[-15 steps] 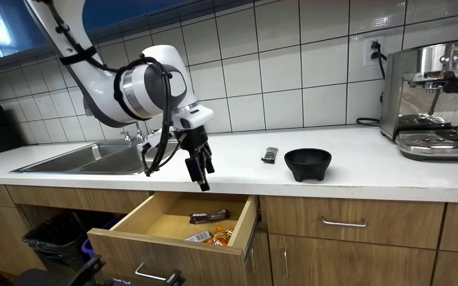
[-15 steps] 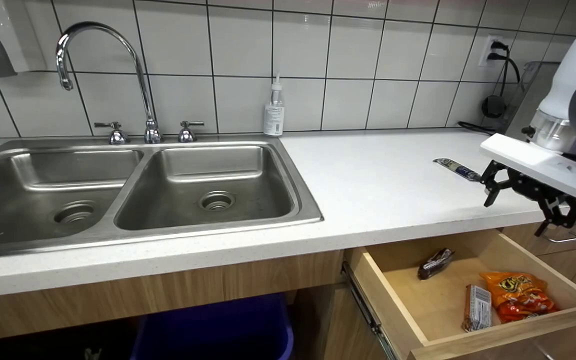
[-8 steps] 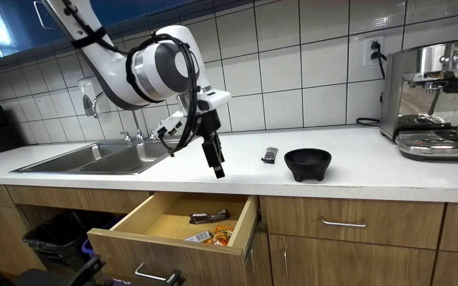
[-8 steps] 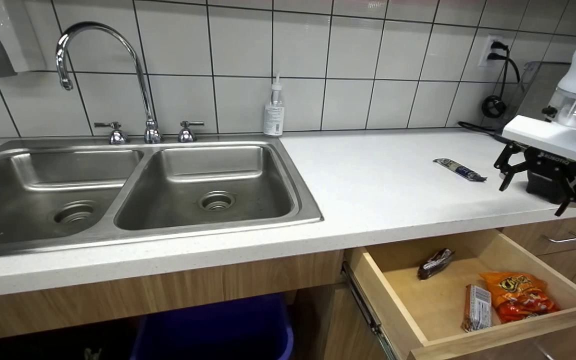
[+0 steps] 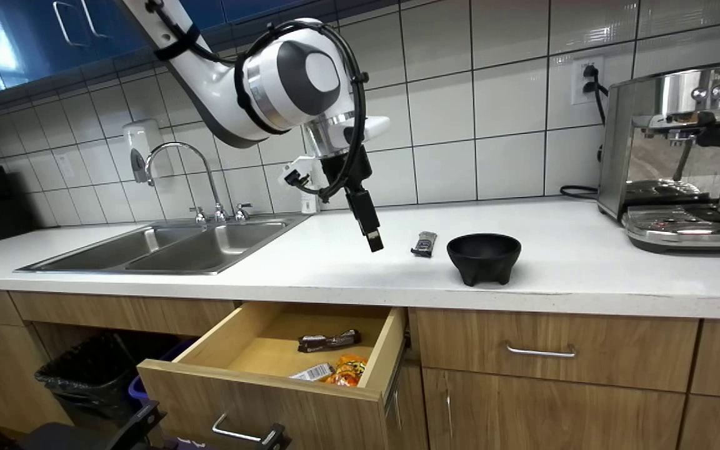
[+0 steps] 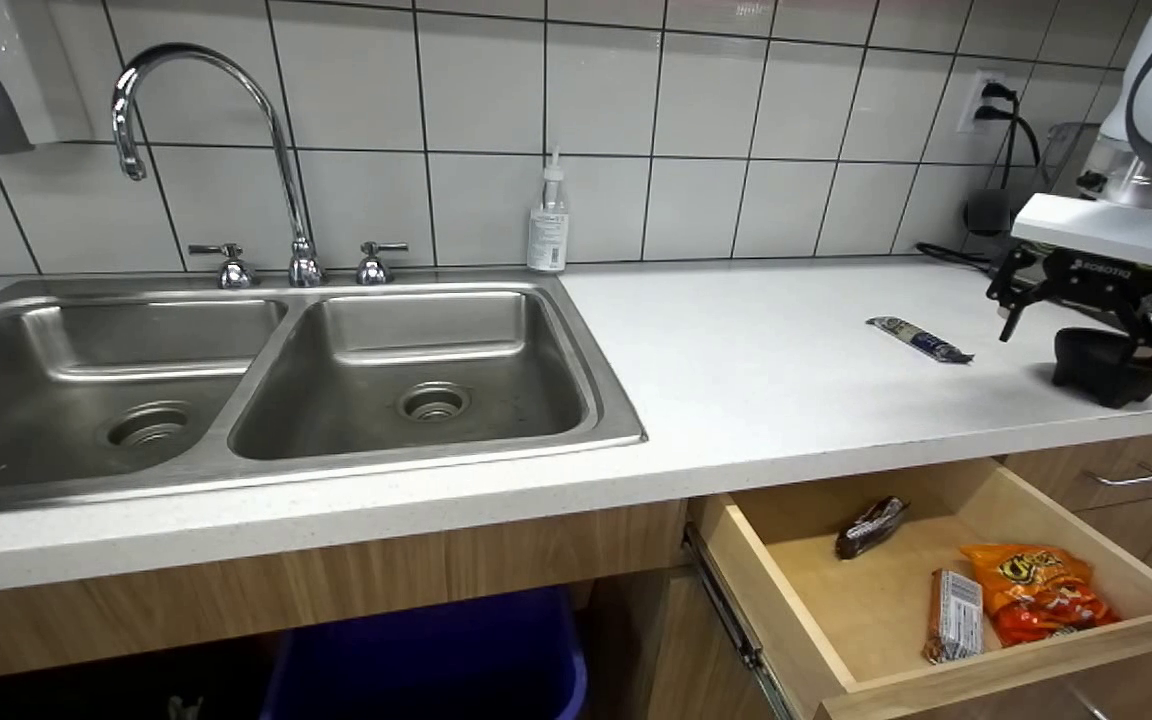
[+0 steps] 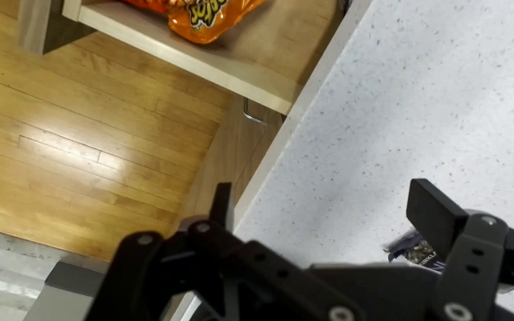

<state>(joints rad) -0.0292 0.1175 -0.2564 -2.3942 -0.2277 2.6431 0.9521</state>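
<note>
Jaws wide apart above the desk [image 5: 310, 265], clear of the bar [image 5: 424, 244]

The desk runs across the middle of the frame in an exterior view. The arm [image 5: 207, 84] spans the upper left there and slants down toward the centre. In an exterior view the double sink [image 6: 616, 410] fills the left half and the open drawer [image 6: 851, 605] juts out at the lower right. The coffee machine [image 5: 679, 162] stands at the far right of an exterior view.

The jaws hang tilted at the arm's end, above the desk. They are spread: the wrist view shows the fingers [image 7: 435, 218] well apart, with desk top showing between them.

The black bowl [image 5: 484, 259] stands right of centre in an exterior view; in an exterior view the bowl [image 6: 1106, 375], near the right edge, is partly behind a finger.

Inside the drawer lie an orange bag [image 6: 1036, 590], a pack [image 6: 956, 615] just beside it and, higher in the frame, a brown packet [image 6: 871, 527].

The bar lies flat on the desk. In an exterior view it sits between jaws and bowl, nearer the bowl, about level with the jaws' tips. In an exterior view the bar [image 6: 921, 340] lies to the left of the jaws, a strip of desk showing between. In the wrist view the bar [image 7: 417, 254] is at the lower right, partly hidden behind a finger.
</note>
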